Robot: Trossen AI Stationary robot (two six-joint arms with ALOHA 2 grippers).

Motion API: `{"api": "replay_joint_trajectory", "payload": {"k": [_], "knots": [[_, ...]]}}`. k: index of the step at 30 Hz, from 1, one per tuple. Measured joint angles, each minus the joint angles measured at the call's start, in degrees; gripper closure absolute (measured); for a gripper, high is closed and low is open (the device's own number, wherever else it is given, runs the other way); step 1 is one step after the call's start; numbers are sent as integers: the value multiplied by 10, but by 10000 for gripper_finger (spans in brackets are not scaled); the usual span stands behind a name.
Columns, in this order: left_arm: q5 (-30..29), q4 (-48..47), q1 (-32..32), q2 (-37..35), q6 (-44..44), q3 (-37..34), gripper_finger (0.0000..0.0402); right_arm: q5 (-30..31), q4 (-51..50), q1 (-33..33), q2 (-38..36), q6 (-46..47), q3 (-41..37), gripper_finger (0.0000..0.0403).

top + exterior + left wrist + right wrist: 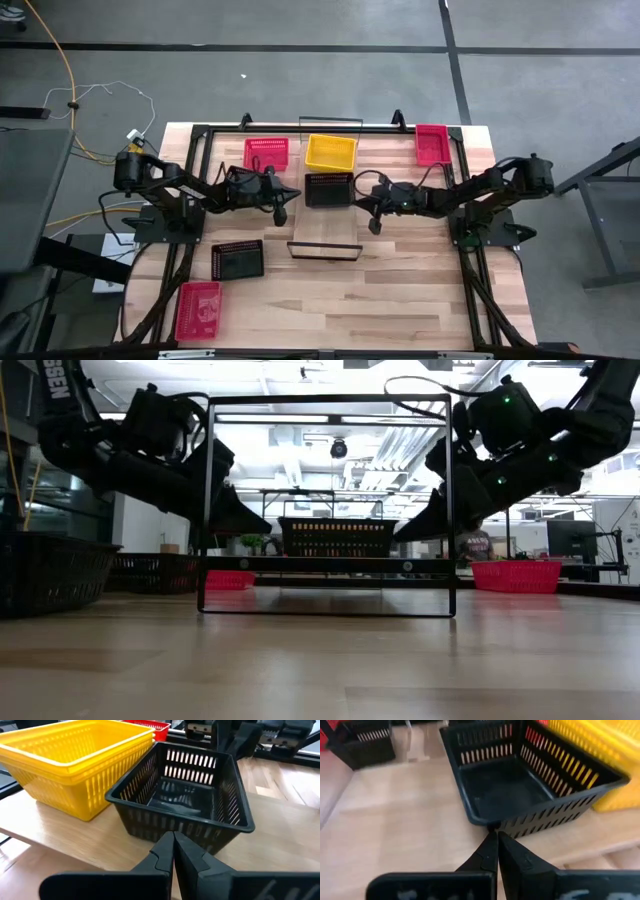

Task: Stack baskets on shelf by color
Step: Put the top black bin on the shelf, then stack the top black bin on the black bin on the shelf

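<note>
Both arms reach in from the table's sides toward the middle, the left gripper (281, 213) and the right gripper (374, 224) hovering on either side of the shelf (325, 243), each with its jaws pressed together and holding nothing. A black basket (328, 188) sits upright on the shelf, open side up, just beside a yellow basket (331, 152) behind it; the shelf's long axis runs from front to back of the table; another black basket (238, 259) lies on the tabletop near the left arm.

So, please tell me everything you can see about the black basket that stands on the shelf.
The black basket is a shallow rectangular tray of glossy plastic with slotted walls, a closed floor and a rolled rim. It stands upright and empty on the pale wooden shelf, right beside the yellow baskets. Nothing holds it.
</note>
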Motion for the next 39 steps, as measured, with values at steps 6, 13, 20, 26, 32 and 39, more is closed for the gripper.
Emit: {"api": "replay_joint_trajectory", "payload": {"k": [6,13,20,26,32,39], "knots": [[-5,0,0,0,4,0,402,-3,16,0,-1,0,0,403],[-29,0,0,0,4,0,402,-2,16,0,-1,1,0,403],[-32,0,0,0,15,0,402,0,25,0,-1,0,0,403],[-32,0,0,0,16,0,401,4,44,0,-1,0,0,403],[-39,-5,0,-4,29,0,401,2,40,0,-13,-4,0,403],[-25,-80,-2,-102,30,0,401,28,-90,0,-136,-48,0,403]]}}
